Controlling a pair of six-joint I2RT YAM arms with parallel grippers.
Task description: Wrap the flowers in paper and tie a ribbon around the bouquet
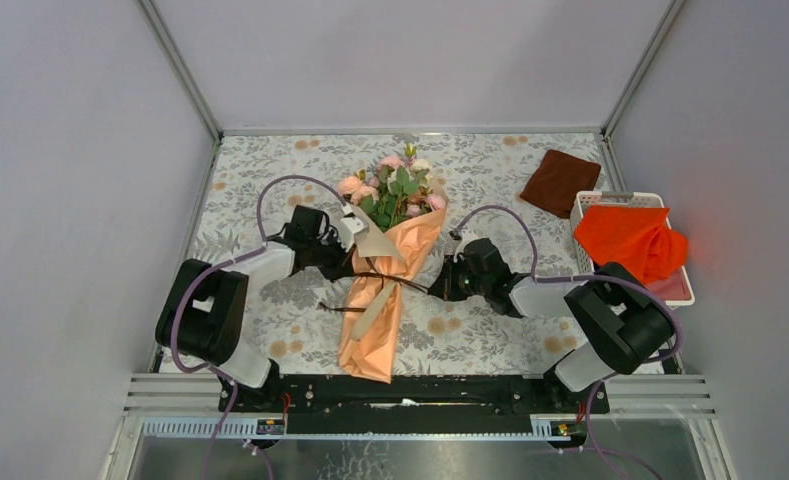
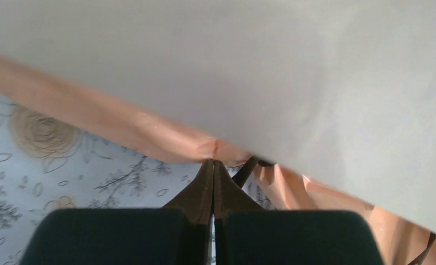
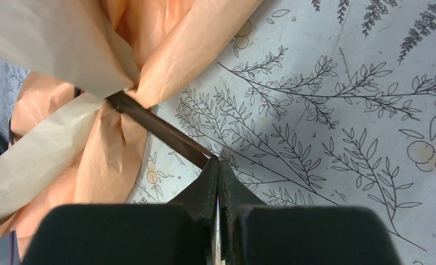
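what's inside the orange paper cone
Pink and cream roses with green leaves stick out of the paper at its top end. Their stems cannot be seen: the paper covers them, cinched at the waist by the dark ribbon.

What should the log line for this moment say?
stage: tying | bouquet: wrapped, lying flat | ribbon: around its waist | left gripper: shut on ribbon | right gripper: shut on ribbon
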